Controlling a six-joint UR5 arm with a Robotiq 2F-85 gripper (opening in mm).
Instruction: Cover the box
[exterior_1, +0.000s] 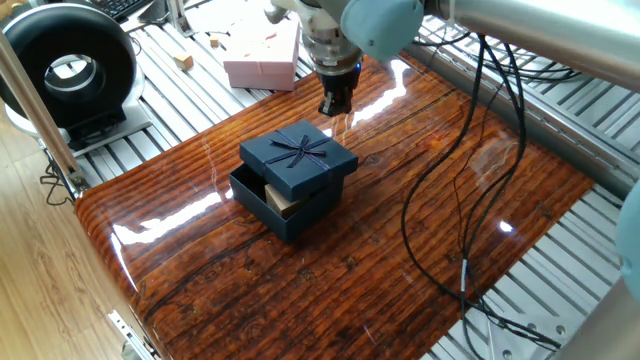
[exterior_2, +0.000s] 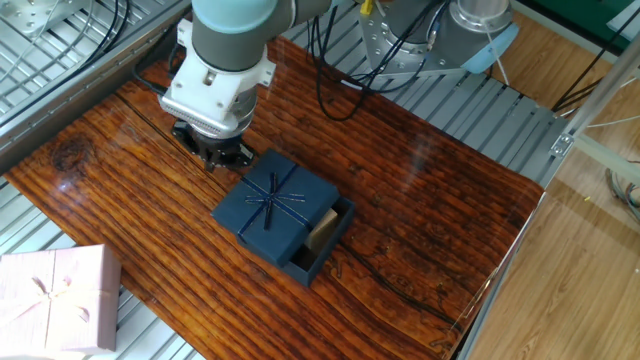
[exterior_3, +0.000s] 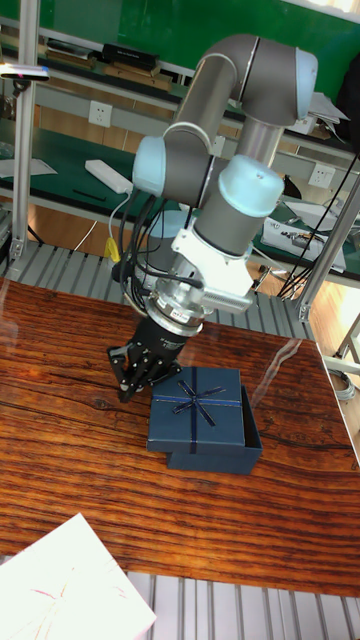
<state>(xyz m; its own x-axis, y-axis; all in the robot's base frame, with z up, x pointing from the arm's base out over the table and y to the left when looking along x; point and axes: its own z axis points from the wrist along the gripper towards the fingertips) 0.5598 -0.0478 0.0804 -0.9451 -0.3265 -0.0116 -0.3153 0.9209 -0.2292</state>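
The navy box (exterior_1: 288, 212) stands mid-table, with its base poking out from under the lid (exterior_2: 322, 256) (exterior_3: 222, 457). A navy bow-topped lid (exterior_1: 300, 158) (exterior_2: 274, 204) (exterior_3: 197, 404) rests on it, shifted to one side. The offset leaves a gap that shows something tan inside. My gripper (exterior_1: 337, 102) (exterior_2: 214, 156) (exterior_3: 136, 376) hovers just beside the lid, apart from it. Its fingers are nearly closed and hold nothing.
A pale pink box (exterior_1: 262, 60) (exterior_2: 55, 300) (exterior_3: 70, 590) lies off the wooden tabletop (exterior_1: 420, 250) on the slatted metal frame. A black round device (exterior_1: 70, 70) stands at the left. Cables (exterior_1: 440, 200) hang over the table's right half.
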